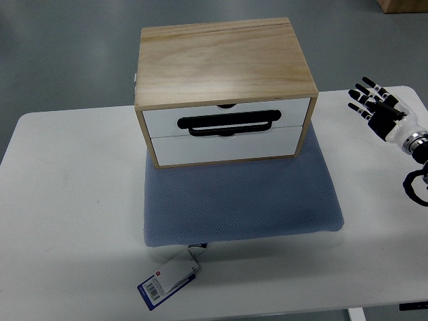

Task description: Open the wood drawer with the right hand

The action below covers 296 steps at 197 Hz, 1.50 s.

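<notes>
The right hand (376, 107) hovers with fingers spread and holding nothing, off to the right of the wood drawer box (225, 90), with bare counter (67, 200) between them. Its arm is cut off by the picture's right edge. The box sits at the back of a blue cushion (241, 204), both drawers closed, a black handle (229, 124) on the upper front. A tag (168, 282) hangs from the cushion's front edge.

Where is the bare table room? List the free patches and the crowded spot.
Free: the white table left of the blue cushion; the strip between the cushion's right edge and the right hand; the front edge right of the tag. Crowded: the cushion's back, under the wooden drawer box.
</notes>
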Motion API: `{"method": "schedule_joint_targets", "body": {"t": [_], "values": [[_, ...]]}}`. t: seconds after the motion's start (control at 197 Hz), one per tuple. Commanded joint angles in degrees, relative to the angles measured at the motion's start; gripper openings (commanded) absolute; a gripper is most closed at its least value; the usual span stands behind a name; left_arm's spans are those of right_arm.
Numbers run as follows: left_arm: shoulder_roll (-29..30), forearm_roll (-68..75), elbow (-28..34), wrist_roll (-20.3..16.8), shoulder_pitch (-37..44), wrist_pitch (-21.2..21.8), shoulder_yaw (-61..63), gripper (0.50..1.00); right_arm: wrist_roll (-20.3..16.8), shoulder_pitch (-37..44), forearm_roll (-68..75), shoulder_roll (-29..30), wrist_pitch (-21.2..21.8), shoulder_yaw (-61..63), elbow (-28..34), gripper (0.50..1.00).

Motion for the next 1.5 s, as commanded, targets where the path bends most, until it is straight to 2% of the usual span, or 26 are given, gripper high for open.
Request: {"method": "schedule_joint_targets", "body": {"t": [0.0,1.496], "values": [[0.0,0.0,-0.1,0.0,0.0,0.0,0.1,1.0,0.1,0.0,0.0,0.0,0.1,0.1,0.0,0.934],[0.0,0.0,0.5,0.0,0.2,0.0,0.3,1.0,0.2,1.0,0.3,-0.9,-0.3,1.5,-1.1,0.934]]}}
